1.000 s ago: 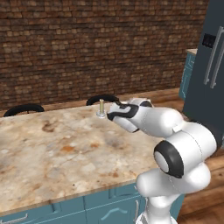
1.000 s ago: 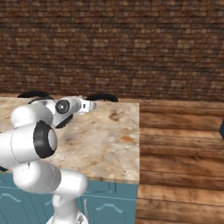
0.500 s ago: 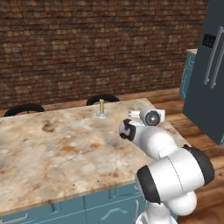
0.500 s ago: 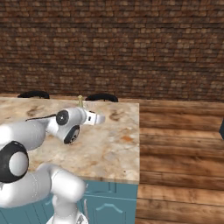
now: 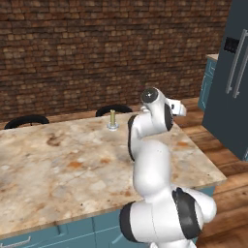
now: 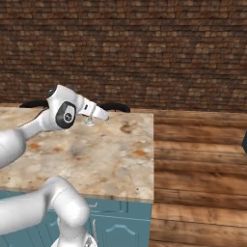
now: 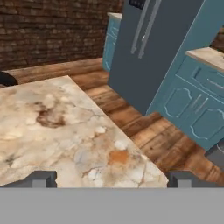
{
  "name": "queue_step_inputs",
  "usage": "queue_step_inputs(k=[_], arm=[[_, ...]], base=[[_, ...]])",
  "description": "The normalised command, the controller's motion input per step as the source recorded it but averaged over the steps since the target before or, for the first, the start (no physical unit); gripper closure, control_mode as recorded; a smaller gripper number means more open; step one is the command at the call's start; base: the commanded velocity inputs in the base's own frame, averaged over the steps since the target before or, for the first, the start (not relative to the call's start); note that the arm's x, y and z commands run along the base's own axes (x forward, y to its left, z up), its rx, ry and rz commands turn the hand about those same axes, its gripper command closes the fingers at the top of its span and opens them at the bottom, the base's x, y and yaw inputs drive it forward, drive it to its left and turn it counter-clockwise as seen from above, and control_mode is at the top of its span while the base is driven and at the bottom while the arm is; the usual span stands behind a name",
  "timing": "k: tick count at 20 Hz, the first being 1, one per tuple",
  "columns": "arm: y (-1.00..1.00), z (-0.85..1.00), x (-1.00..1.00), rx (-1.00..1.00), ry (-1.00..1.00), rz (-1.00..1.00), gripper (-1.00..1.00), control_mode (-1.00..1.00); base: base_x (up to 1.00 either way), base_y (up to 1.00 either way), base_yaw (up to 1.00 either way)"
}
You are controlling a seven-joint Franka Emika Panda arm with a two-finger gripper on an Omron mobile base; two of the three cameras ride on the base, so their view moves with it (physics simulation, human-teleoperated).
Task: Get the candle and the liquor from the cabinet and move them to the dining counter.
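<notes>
Yellow candle (image 5: 112, 119) standing on the marbled bench (image 5: 58, 164) near its far edge by a black stool (image 5: 115, 110), arm folding upward beside it, candle base (image 6: 89, 122) peeking behind the wrist, end effector (image 7: 111, 178) gaping wide, holding nothing, hovering over the bench corner.

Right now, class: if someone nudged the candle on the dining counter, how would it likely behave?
The candle is a thin upright stick, so it probably tips easily if pushed high. Its small saucer holder looks light and would likely slide on the smooth dining counter.
</notes>
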Motion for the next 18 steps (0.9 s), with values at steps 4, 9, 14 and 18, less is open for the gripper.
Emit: queue_step_inputs(k=[4, 9, 14, 18], arm=[[-0.02, 1.00, -0.45, 0.04, 0.38, -0.22, -1.00, -1.00], [-0.01, 0.92, -0.64, 0.01, 0.21, -0.05, -1.00, -1.00], [0.00, 0.53, -0.90, 0.00, 0.00, 0.10, -1.00, -1.00], [-0.08, 0.05, -1.00, 0.02, -0.14, 0.32, -1.00, -1.00]], base=[[0.00, 0.00, 0.00], [0.00, 0.00, 0.00], [0.00, 0.00, 0.00], [0.00, 0.00, 0.00]])
